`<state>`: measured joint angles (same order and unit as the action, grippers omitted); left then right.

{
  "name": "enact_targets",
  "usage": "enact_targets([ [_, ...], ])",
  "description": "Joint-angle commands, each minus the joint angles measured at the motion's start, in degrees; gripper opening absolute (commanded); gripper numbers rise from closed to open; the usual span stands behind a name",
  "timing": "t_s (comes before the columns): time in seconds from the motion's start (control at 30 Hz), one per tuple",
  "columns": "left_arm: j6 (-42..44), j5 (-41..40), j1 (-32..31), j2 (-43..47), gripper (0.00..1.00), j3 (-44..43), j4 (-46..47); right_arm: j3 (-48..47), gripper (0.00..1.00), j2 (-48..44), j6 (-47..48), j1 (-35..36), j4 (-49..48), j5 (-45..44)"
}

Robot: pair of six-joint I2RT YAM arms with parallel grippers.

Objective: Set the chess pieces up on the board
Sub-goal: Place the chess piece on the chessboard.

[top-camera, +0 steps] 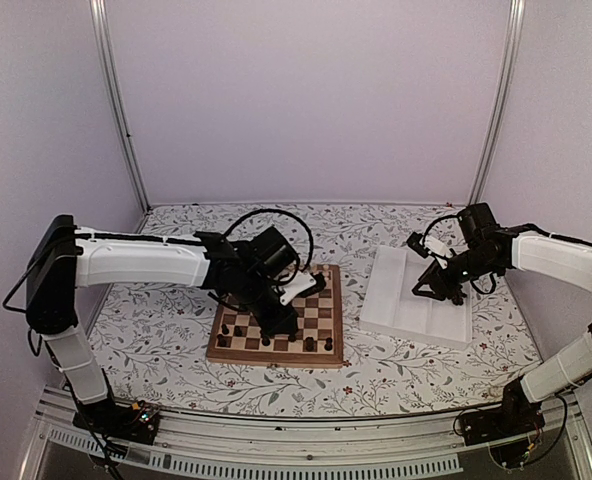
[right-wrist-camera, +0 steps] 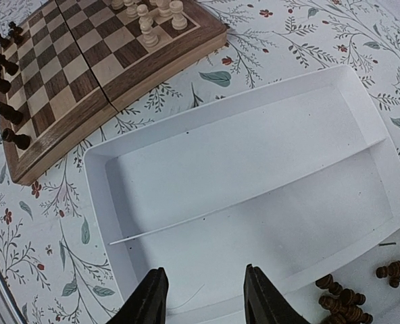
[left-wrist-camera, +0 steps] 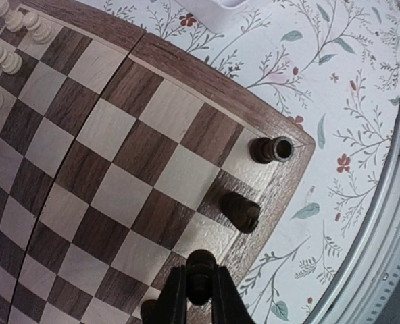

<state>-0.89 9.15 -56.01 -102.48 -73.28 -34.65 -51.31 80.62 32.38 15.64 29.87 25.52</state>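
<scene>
left gripper [left-wrist-camera: 198, 283]: my jaws pinched on a dark chess piece [left-wrist-camera: 200, 260], bottom centre, at the board [left-wrist-camera: 122, 131] edge
right gripper [right-wrist-camera: 203, 297]: my jaws spread, nothing between them, above the white tray [right-wrist-camera: 254, 169]
other dark pieces: four [left-wrist-camera: 240, 212] on the board's edge squares, two a row further in, a heap [right-wrist-camera: 342, 304] lower right in the tray

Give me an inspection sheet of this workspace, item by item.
Surface: table covered by a floral cloth.
Job's things: board lies open; dark chess pieces stand along one edge; loose dark pieces lie in the white tray.
Clutter: cream pieces stand on the board's opposite edge.
Hands: left hand shut on a dark piece over the board's edge; right hand open and empty above the tray.
Cables: black cable loops above the left arm.
Surroundings: pale walls, metal posts.
</scene>
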Motion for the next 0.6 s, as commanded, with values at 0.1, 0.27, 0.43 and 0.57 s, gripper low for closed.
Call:
enact_targets([
  [0.1, -0.3, 0.5, -0.7, -2.8, 0.10, -0.2, 0.5, 0.5, 0.41, -0.4, 0.2, 0.0, -1.0, 0.9],
  [0.27, -0.3, 0.9, -0.7, -3.6, 0.11, -0.6, 0.4, 0.6, 0.41, -0.2, 0.2, 0.0, -1.0, 1.0],
  [0.43, -0.5, 1.2, -1.1, -4.4, 0.11, -1.1, 0.7, 0.6, 0.41, -0.2, 0.2, 0.0, -1.0, 1.0],
  [0.57, -0.6, 1.8, -1.7, -5.5, 0.12, -2.0, 0.7, 0.6, 0.41, -0.1, 0.2, 0.1, -1.0, 1.1],
])
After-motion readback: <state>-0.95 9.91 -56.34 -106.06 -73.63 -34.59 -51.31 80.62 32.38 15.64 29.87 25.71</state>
